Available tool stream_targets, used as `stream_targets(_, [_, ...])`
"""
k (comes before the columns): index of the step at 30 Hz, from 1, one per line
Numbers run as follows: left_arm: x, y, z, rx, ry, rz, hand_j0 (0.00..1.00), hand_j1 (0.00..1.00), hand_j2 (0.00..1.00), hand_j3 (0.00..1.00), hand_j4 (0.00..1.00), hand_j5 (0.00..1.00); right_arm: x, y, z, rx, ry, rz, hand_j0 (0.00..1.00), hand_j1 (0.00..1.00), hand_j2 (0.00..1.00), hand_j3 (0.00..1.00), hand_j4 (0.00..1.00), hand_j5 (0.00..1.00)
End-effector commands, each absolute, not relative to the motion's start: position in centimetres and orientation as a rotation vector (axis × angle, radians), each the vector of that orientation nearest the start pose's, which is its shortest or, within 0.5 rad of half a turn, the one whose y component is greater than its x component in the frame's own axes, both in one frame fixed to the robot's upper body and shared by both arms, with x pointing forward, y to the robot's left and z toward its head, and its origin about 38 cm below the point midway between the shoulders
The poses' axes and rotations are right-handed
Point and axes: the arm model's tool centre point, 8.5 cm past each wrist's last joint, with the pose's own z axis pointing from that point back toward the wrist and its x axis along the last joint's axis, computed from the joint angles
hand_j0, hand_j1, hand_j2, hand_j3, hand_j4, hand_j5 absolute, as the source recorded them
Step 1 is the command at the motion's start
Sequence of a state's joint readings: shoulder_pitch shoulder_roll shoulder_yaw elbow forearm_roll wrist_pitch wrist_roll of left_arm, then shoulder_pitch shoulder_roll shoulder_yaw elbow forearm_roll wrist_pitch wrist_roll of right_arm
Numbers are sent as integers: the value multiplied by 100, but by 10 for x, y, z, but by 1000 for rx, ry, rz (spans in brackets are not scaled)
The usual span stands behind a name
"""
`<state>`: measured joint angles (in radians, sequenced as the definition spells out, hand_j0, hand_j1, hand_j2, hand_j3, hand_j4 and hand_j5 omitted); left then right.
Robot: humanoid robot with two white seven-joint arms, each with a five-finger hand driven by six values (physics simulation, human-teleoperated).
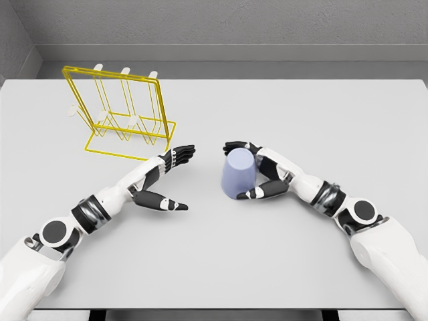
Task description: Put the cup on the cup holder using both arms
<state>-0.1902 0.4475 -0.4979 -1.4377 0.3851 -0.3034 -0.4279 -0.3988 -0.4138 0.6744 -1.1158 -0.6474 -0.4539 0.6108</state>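
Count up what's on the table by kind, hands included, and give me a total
Cups: 1, the pale blue cup, upside down, with the right hand wrapped around it
Racks: 1, the yellow wire rack, no cup on it
Robot hands: 2, the right hand and the left hand, open beside the cup
Total: 4

pale grey table (pixel 267 267); grey walls (pixel 267 20)

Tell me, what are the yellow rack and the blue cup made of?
The yellow rack looks like thin painted metal wire with pale tips on its pegs. The blue cup, gripped by the right hand, looks like smooth matte plastic, slightly see-through. It's a simulator render, so these are guesses.
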Motion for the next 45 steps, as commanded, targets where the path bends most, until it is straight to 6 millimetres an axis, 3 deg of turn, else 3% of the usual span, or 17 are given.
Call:
stream_targets(1, [368, 211, 72, -522, -1581, -805, 100, 100, 100, 100, 100, 100, 407, -208, 56, 719, -1552, 797, 100, 100, 100, 100, 100, 100])
stream_targets(10, [368, 209, 73, -527, -1586, -807, 100, 100, 100, 100, 100, 100, 415, -218, 66, 691, -1577, 807, 100, 100, 100, 100, 100, 100])
stream_targets(15, [369, 182, 76, -592, -1628, -759, 100, 100, 100, 100, 100, 100, 419, -222, 70, 678, -1583, 810, 100, 100, 100, 100, 100, 100])
stream_targets(17, [371, 172, 71, -608, -1625, -735, 100, 100, 100, 100, 100, 100, 419, -230, 70, 660, -1577, 817, 100, 100, 100, 100, 100, 100])
stream_targets(22, [396, 162, 64, -597, -1607, -703, 100, 100, 100, 100, 100, 100, 423, -270, 81, 567, -1585, 825, 100, 100, 100, 100, 100, 100])
stream_targets(25, [398, 159, 56, -598, -1586, -686, 100, 100, 100, 100, 100, 100, 424, -294, 88, 511, -1587, 829, 100, 100, 100, 100, 100, 100])
stream_targets(29, [395, 149, 57, -624, -1590, -700, 100, 100, 100, 100, 100, 100, 434, -333, 120, 409, -1635, 837, 100, 100, 100, 100, 100, 100])
stream_targets(31, [395, 143, 60, -629, -1599, -709, 100, 100, 100, 100, 100, 100, 454, -330, 154, 385, -1700, 871, 100, 100, 100, 100, 100, 100])
stream_targets(33, [395, 139, 62, -640, -1605, -703, 100, 100, 100, 100, 100, 100, 456, -342, 170, 348, -1709, 903, 100, 100, 100, 100, 100, 100])
stream_targets(37, [397, 129, 64, -656, -1608, -709, 100, 100, 100, 100, 100, 100, 450, -363, 168, 297, -1656, 936, 100, 100, 100, 100, 100, 100])
stream_targets(40, [396, 128, 64, -658, -1604, -715, 100, 100, 100, 100, 100, 100, 449, -362, 176, 295, -1676, 959, 100, 100, 100, 100, 100, 100])
stream_targets(42, [396, 129, 63, -656, -1602, -715, 100, 100, 100, 100, 100, 100, 443, -368, 190, 265, -1781, 1024, 100, 100, 100, 100, 100, 100])
stream_targets(45, [396, 128, 63, -659, -1601, -717, 100, 100, 100, 100, 100, 100, 440, -383, 192, 193, -1732, 1094, 100, 100, 100, 100, 100, 100])
